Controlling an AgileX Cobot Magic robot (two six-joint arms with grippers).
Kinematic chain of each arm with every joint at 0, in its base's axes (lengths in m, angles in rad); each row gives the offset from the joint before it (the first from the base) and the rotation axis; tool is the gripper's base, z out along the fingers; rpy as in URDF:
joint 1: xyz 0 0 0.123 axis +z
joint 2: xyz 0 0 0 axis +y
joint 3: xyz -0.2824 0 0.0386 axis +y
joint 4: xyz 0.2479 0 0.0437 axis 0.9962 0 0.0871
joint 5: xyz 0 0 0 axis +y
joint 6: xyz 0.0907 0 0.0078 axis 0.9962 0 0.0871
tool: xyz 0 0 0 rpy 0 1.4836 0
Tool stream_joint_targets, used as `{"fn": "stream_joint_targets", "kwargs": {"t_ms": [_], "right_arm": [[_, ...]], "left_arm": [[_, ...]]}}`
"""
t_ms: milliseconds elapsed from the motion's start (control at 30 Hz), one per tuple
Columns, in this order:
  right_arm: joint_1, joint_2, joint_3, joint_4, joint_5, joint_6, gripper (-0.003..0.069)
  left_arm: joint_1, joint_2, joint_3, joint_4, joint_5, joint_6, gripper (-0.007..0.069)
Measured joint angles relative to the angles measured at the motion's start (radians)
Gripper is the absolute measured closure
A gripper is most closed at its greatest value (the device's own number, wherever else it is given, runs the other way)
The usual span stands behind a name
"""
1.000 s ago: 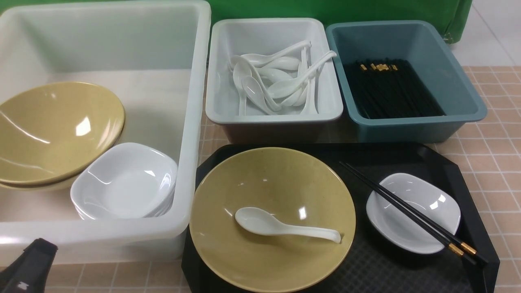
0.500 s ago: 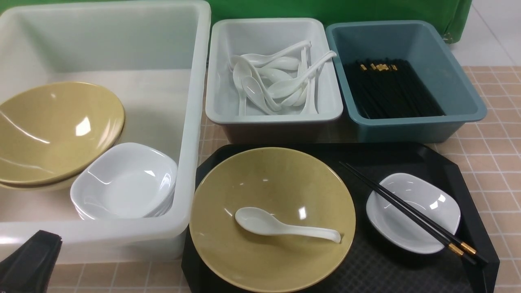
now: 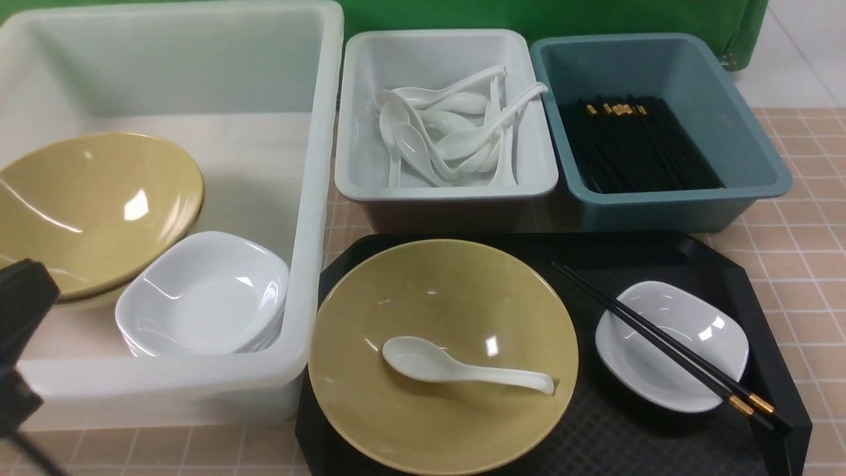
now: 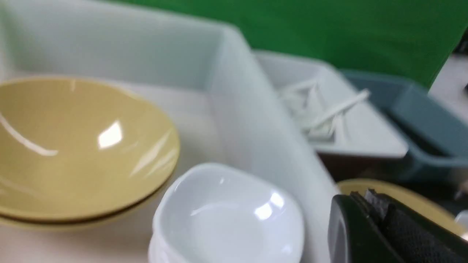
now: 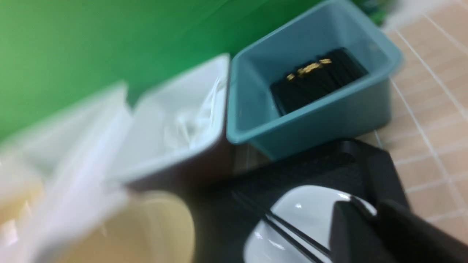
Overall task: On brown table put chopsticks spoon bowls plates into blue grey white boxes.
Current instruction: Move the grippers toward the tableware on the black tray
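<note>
open air above spoon point(image 3: 456, 367) in bowl point(image 3: 423, 284), chopsticks point(image 3: 654, 336) lying across plate point(image 3: 694, 317), grey box point(image 3: 449, 213) wall close behind bowl

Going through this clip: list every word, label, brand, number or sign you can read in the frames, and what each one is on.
No readable text in any view.
Chopsticks: plain gold bands, no lettering.
White box, grey box, blue box, black tray: no label, brand or number visible.
Both wrist views: blurred, nothing legible.
</note>
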Motion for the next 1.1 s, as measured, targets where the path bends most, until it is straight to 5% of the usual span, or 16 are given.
{"fn": "stream_joint_targets", "kwargs": {"t_ms": [267,600,800,933,1100], "right_arm": [[0.024,0.495,-0.458,-0.012,0.472,-0.516,0.0621],[0.168,0.929,-0.655,-0.076,0.605,-0.617,0.0600],[0.246,1.169,-0.691,-0.174,0.578,-0.565,0.0396],[0.252,1.295,-0.736,-0.182,0.478,-0.538,0.0208],[0.252,1.442,-0.798,-0.196,0.451,-0.537,0.0098]], "left_arm": [[-0.114,0.394,-0.305,0.312,0.410,-0.067,0.0635],[-0.615,0.672,-0.460,0.325,0.469,-0.012,0.0635],[-0.797,0.795,-0.512,0.325,0.410,-0.010,0.0635],[-0.831,0.829,-0.512,0.324,0.397,-0.010,0.0635],[-0.832,0.833,-0.512,0.324,0.398,-0.010,0.0635]]}}
